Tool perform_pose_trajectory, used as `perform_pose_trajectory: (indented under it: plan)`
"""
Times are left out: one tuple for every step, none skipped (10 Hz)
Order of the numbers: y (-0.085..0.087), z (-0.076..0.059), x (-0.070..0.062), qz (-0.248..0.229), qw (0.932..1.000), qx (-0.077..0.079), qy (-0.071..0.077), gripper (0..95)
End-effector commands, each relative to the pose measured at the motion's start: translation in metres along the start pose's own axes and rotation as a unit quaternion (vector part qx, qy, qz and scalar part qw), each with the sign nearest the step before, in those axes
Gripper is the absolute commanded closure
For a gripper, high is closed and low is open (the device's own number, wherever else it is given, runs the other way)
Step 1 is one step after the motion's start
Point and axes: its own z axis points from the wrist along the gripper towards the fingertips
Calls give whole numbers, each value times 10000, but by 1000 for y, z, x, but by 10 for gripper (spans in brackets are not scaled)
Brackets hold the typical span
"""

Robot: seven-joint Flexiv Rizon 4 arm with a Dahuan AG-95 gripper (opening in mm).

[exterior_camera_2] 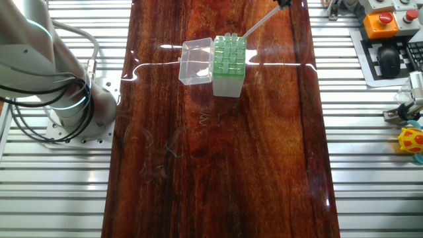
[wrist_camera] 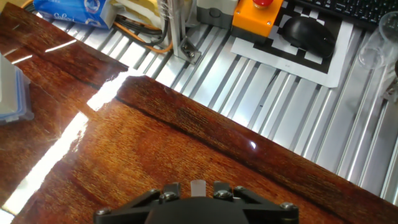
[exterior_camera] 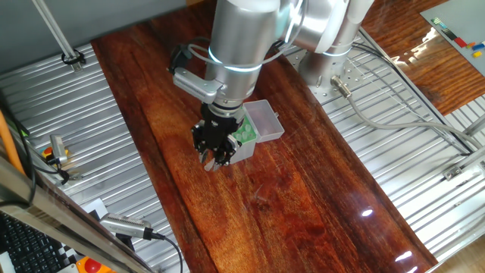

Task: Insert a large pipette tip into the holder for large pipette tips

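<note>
The holder for large pipette tips (exterior_camera_2: 229,54) is a small box with a green perforated top, standing on the dark wooden table with its clear lid (exterior_camera_2: 196,61) hinged open to one side. The large pipette tip (exterior_camera_2: 263,21), thin and whitish, slants down toward the holder's far corner; its point ends just beside the green top. My gripper (exterior_camera_2: 285,2) holds its upper end at the frame's edge. In one fixed view my gripper (exterior_camera: 214,155) hangs right next to the holder (exterior_camera: 246,130). In the hand view a whitish stub shows between my gripper's (wrist_camera: 199,186) shut fingers; the holder is out of sight there.
The robot base (exterior_camera_2: 66,99) stands on the ribbed metal beside the table. Past the table's other side lie an orange stop button (exterior_camera_2: 380,20), a black mouse (exterior_camera_2: 390,59) and a yellow toy (exterior_camera_2: 411,140). A blue-edged box (wrist_camera: 12,93) sits at the left.
</note>
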Motion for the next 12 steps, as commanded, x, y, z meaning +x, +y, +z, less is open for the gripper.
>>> perform_pose_trajectory:
  plan:
    - [0, -1, -6, -6, 9999, -89, 108, 190]
    - [-1, -2, -12, -10, 9996, -151, 223, 190]
    - [-3, -3, -18, 0, 9992, -207, 337, 190]
    - [-3, -2, -22, 81, 9988, -239, 414, 380]
    - [-2, -1, -31, 171, 9976, -302, 604, 380]
    - [-2, 2, -40, 244, 9958, -312, 822, 760]
    - [-2, 5, -45, 299, 9933, -319, 1073, 760]
    - [-2, 11, -48, 312, 9904, -369, 1295, 950]
    - [-3, 14, -48, 311, 9882, -426, 1440, 950]
    - [-4, 16, -48, 315, 9872, -453, 1495, 950]
    - [-5, 17, -48, 314, 9872, -459, 1494, 950]
    - [-5, 17, -48, 310, 9871, -467, 1501, 950]
